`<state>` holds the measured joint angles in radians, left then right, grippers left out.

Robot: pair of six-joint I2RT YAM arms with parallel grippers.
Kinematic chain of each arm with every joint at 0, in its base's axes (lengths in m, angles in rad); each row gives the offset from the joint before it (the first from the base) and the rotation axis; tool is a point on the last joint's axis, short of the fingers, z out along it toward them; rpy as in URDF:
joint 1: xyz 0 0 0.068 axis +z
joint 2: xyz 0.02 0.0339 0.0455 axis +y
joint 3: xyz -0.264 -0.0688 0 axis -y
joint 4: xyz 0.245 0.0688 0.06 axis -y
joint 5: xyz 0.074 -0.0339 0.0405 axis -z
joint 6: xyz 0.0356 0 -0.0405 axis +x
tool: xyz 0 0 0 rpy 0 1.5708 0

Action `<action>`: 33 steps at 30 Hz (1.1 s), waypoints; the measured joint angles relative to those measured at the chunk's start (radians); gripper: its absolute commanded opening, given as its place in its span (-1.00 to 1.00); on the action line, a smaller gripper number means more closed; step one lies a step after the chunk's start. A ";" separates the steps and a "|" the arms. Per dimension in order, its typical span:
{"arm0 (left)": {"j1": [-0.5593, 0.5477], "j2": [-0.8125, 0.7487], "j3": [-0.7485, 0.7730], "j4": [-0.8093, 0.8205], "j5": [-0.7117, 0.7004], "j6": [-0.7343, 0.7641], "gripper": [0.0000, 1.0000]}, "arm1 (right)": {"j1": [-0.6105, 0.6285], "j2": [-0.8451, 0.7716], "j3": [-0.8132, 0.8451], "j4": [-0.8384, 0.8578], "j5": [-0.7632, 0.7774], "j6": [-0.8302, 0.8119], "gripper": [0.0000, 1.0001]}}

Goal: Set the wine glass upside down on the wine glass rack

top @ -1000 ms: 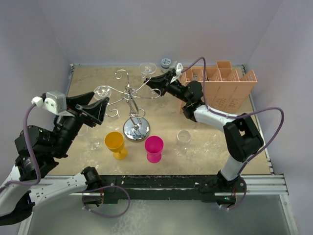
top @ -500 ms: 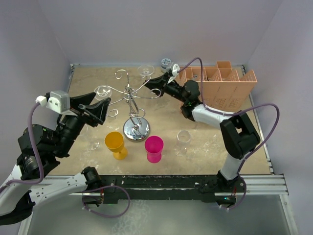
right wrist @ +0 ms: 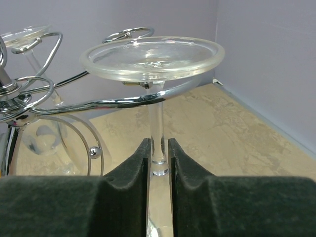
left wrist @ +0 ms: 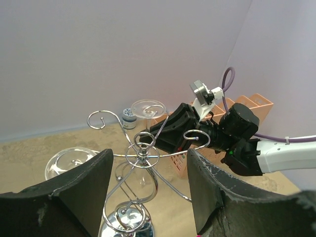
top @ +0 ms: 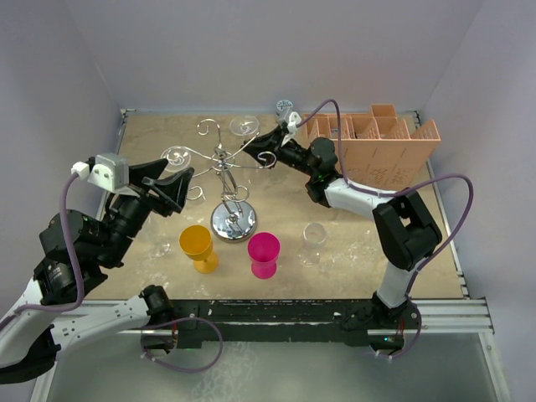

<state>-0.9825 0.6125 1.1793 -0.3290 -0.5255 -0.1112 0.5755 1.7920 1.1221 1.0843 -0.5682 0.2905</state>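
The wine glass hangs upside down, its round foot resting on a curled arm of the silver wine glass rack, at the rack's far right side. From above, the wine glass shows as a clear disc. My right gripper straddles the stem just under the foot, its jaws parted a little with a thin gap beside the stem. My left gripper hovers partly open left of the rack, holding nothing. In the left wrist view the rack stands between the open left gripper's fingers, farther off.
A second clear glass hangs on the rack's left arm. A yellow cup, a pink cup and an upright clear glass stand near the front. The orange-pink slotted box and a small jar sit at the back right.
My right arm lowered the glass onto the rack arm, then its jaws eased apart slightly. The left gripper drifted a little right, still open.
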 measured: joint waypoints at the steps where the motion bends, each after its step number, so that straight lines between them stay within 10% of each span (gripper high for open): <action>1: 0.000 0.000 0.000 0.000 -0.002 0.000 0.18 | 0.000 0.000 0.000 -0.002 0.002 -0.003 -0.37; 12: 0.000 -0.006 0.000 -0.003 -0.003 0.003 0.18 | 0.000 -0.063 -0.105 -0.005 0.060 0.010 0.27; 33: 0.000 0.060 -0.008 -0.089 0.184 -0.054 0.25 | 0.001 -0.492 -0.393 -0.240 0.367 0.164 0.28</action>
<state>-0.9825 0.6720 1.1717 -0.4175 -0.3412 -0.1650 0.5762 1.3003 0.7296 0.8448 -0.2008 0.4549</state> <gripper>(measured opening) 0.623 0.641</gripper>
